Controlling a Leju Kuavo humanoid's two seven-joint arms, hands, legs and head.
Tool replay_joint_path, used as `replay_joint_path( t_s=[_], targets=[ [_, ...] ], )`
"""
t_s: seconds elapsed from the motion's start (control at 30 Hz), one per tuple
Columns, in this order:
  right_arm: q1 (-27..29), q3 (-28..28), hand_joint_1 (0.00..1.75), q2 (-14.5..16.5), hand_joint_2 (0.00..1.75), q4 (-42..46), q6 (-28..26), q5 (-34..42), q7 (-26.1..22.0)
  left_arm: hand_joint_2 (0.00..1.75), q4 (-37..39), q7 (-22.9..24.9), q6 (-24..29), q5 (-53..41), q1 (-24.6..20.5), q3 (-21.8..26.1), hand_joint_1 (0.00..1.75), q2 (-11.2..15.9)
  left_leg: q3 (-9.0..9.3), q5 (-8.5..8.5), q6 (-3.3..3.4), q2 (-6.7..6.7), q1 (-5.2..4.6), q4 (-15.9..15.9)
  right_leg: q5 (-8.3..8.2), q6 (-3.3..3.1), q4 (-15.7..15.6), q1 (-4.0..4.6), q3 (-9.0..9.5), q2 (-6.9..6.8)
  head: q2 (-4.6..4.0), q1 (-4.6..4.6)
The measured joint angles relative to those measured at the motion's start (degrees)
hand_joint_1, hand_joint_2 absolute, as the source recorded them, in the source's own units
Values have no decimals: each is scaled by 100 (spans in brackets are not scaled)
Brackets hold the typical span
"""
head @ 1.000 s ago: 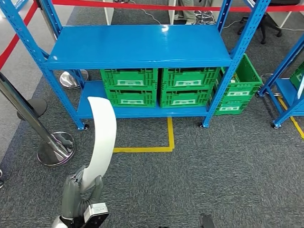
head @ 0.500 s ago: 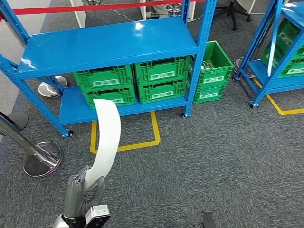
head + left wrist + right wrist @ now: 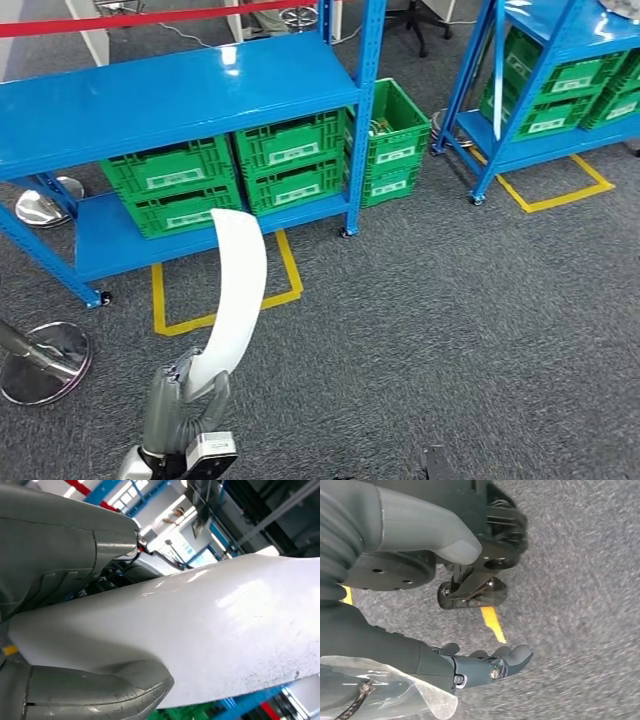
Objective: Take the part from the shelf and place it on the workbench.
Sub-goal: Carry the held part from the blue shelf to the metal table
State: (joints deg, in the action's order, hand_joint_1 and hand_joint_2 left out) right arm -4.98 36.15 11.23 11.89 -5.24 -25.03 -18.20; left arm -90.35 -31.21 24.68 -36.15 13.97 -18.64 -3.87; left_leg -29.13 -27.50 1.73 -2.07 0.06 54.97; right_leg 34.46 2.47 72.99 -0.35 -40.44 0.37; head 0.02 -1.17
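A long curved white part (image 3: 235, 290) stands up from my left hand (image 3: 181, 405), which grips its lower end at the bottom left of the head view. Up close in the left wrist view, the glossy white part (image 3: 211, 625) lies clamped between the grey thumb (image 3: 94, 692) and the fingers. My right hand (image 3: 433, 605) hangs over grey carpet, fingers apart and holding nothing. The blue shelf (image 3: 173, 90) stands ahead at upper left.
Green crates (image 3: 226, 170) sit on the lower shelf board, two more (image 3: 392, 135) stacked beside the shelf post. A second blue rack (image 3: 558, 60) with green crates stands at upper right. Yellow floor tape (image 3: 219, 300) marks the carpet. A chrome stanchion base (image 3: 41, 360) lies at left.
The whole scene has slid to the left in the head view as the camera turned right, bringing the second rack into sight. My left hand still holds the white part the same way.
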Motion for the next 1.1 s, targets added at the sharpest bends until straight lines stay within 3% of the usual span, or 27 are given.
replay_joint_path(
  t_s=[0.03,0.1,0.17,0.2,0.3,0.37,0.43,0.5,0.53,0.57,0.6,0.67,0.73,0.8,0.87,0.93,1.0,1.03,1.07,1.1],
  targets=[
    [9,2,0,0,175,0,1,0,0,175,11,0,-1,0,-1,-2,175,0,-10,4,-7,-74,0,8,-66,21,-65,-18,78,-24,0,-1],
    [13,13,0,1,175,0,2,0,-7,175,30,0,-3,-1,-4,-6,175,0,-15,3,-36,-210,2,29,-375,50,-802,-47,542,-176,-1,-2],
    [-6,28,0,15,175,0,22,0,-17,175,40,-1,-14,-6,-9,-10,175,3,-27,-10,-97,-309,-21,73,-563,5,-1481,-36,945,-364,-1,-2],
    [-9,38,0,22,175,0,39,0,-21,175,42,-2,-30,-18,-14,-16,175,5,-35,-11,-129,-349,-35,92,-578,-35,-1613,-23,1013,-410,-1,1],
    [18,55,0,33,175,0,90,1,-9,175,44,10,-94,-73,-43,-79,175,10,-50,-36,-209,-405,-23,135,-615,-168,-1613,-3,958,-271,-1,8],
    [15,63,0,41,175,0,110,3,17,175,50,28,-113,-92,-62,-132,175,15,-163,-296,-261,-190,6,434,-662,-256,-1622,-10,932,-155,-1,19],
    [-3,74,0,50,175,0,118,4,42,175,71,36,-123,-90,-68,-162,175,20,-447,-715,-278,74,18,1139,-705,-325,-1623,2,883,-23,-1,33],
    [-1,85,0,52,175,0,116,5,54,175,102,36,-145,-80,-86,-190,175,29,-683,-905,-250,158,15,1715,-736,-358,-1621,34,843,122,0,33],
    [6,90,0,53,175,0,112,6,56,175,118,36,-158,-75,-105,-211,175,34,-685,-839,-223,176,9,1735,-750,-363,-1619,52,833,195,0,32],
    [10,95,0,56,175,0,104,7,55,175,131,36,-170,-68,-130,-237,175,38,-586,-669,-185,203,0,1536,-762,-364,-1618,67,829,271,0,31],
    [9,98,0,61,175,0,95,9,51,175,142,35,-180,-62,-156,-264,175,41,-418,-441,-142,277,-14,1183,-774,-361,-1617,77,829,343,0,31],
    [-6,102,0,83,175,0,78,16,38,175,158,31,-195,-50,-202,-309,175,44,-114,-124,-53,550,-28,514,-801,-333,-1604,83,808,474,-1,23],
    [-21,107,0,103,175,0,68,28,27,175,178,26,-209,-41,-245,-340,175,48,-24,-84,3,685,-39,252,-843,-269,-1585,64,730,589,0,38],
    [-16,127,0,110,175,0,62,45,19,175,191,24,-222,-35,-287,-381,175,47,-23,-72,16,563,-31,153,-878,-198,-1571,52,636,655,0,54],
    [-7,153,0,111,175,0,57,59,12,175,197,21,-229,-34,-310,-421,175,40,-19,-24,20,419,-4,64,-728,-146,-1358,66,481,451,0,28],
    [-19,176,0,111,175,0,57,70,8,175,214,18,-233,-31,-308,-437,175,40,-29,0,27,247,-6,37,-354,-89,-702,59,167,141,0,0],
    [-25,193,0,111,175,0,60,87,13,175,245,17,-241,-21,-306,-440,175,46,-44,3,29,59,-19,43,-102,-25,-47,23,-105,19,-1,-11],
    [-17,202,0,111,175,0,61,96,19,175,263,17,-245,-14,-309,-445,175,48,-49,3,27,-26,-22,46,-118,1,22,4,-107,-8,-1,-11],
    [-9,212,0,111,175,0,63,102,26,175,279,17,-248,-8,-313,-452,175,48,-49,1,23,-101,-21,49,-233,19,-148,-13,16,-40,-1,-11],
    [-4,223,0,111,175,0,66,107,32,175,293,17,-250,-3,-319,-461,175,48,-47,-3,12,-169,-19,54,-410,32,-532,-26,253,-107,-1,-11]
  ],
)
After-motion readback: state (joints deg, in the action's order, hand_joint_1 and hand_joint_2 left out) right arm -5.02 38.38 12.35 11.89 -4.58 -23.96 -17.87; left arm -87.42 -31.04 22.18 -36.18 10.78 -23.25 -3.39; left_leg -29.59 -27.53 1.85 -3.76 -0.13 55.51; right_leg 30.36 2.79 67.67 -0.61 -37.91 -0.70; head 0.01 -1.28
